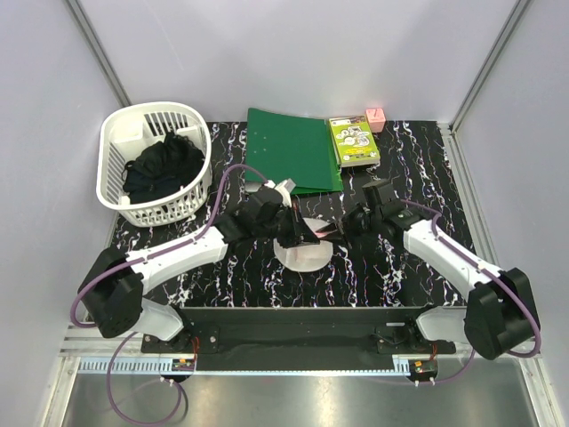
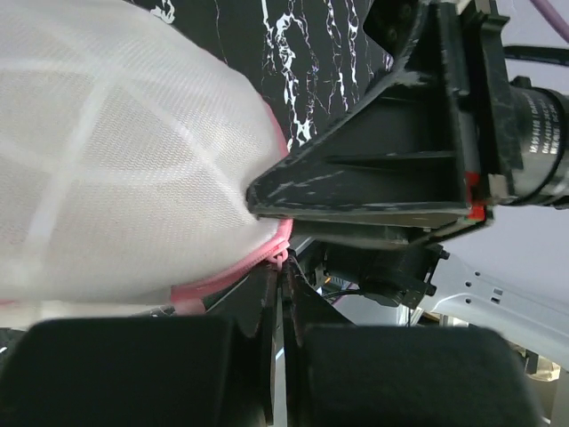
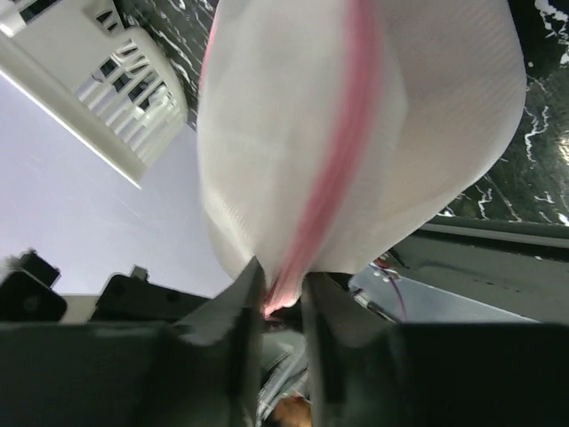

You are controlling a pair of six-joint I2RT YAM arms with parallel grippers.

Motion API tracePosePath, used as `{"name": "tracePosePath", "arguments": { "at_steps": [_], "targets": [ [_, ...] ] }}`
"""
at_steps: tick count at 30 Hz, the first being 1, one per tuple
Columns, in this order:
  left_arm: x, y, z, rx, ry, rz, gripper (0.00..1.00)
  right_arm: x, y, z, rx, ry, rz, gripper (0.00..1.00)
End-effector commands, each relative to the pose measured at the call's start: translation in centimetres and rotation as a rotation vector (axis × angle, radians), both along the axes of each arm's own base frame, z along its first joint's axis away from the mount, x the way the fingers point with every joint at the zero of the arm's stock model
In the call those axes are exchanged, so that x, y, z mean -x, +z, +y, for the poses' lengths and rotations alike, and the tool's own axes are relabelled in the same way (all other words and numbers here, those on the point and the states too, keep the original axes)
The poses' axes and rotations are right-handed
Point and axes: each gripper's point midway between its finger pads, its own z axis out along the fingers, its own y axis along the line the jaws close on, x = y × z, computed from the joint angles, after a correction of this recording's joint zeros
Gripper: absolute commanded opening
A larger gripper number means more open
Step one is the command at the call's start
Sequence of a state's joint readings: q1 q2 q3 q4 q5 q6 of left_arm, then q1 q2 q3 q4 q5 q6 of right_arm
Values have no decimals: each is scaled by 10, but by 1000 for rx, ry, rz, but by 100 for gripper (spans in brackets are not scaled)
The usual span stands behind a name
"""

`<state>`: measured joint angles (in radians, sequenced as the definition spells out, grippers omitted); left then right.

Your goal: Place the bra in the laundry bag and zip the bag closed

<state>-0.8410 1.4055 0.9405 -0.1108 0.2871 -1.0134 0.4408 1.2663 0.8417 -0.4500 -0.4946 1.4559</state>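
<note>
Black marbled table [image 1: 418, 169], white walls, and the laundry bag [image 1: 302, 256] sitting mid-table between both arms. The right gripper [image 3: 283, 298] is nearly shut on the pink trim [image 3: 333, 178] at the bag's right edge. The left gripper [image 2: 277, 294] is fully closed on the same trim [image 2: 222, 280] right next to it, probably on the zip pull, though that's too small to tell. From the right's pinch the zip line runs straight away across the dome toward the left arm's side, so I'd guess the left does the pulling while the right anchors. Can't see the bra anywhere; likely inside, not confirmed.
</note>
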Motion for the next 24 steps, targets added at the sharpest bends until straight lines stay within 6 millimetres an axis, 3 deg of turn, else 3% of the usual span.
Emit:
{"name": "tracePosePath", "arguments": {
  "at_steps": [1, 3, 6, 12, 15, 16, 17, 18, 19, 20, 24],
  "targets": [
    [3, 15, -2, 45, -18, -36, 0, -15, -3, 2, 31, 13, -68, 19],
    [3, 11, 9, 17, -10, -20, 0, -15, -8, 1, 45, 46, -86, 6],
    [0, -4, 36, -66, 38, -2, 0, -19, -9, -2, 52, 106, -129, 0],
    [6, -29, 77, -212, 69, 2, 0, -31, -1, -12, 54, 139, -201, 0],
    [7, -23, 79, -212, 46, -26, 0, -33, 5, -8, 43, 202, -249, 0],
    [6, -22, 77, -223, 20, -41, 0, -32, 6, -6, 37, 231, -264, 5],
    [4, -18, 77, -231, 13, -58, 1, -32, 11, -5, 39, 259, -273, 26],
    [1, -8, 77, -245, 8, -73, 6, -31, 7, -8, 70, 304, -298, 35],
    [-2, -4, 78, -267, -3, -103, 22, -30, 6, -11, 100, 327, -307, 42],
    [-6, 1, 81, -287, 9, -133, 30, -28, 5, -20, 181, 370, -322, 57],
    [-9, 36, 88, -285, 18, -262, 49, -21, 2, -51, 386, 454, -346, 76]
  ]
}}
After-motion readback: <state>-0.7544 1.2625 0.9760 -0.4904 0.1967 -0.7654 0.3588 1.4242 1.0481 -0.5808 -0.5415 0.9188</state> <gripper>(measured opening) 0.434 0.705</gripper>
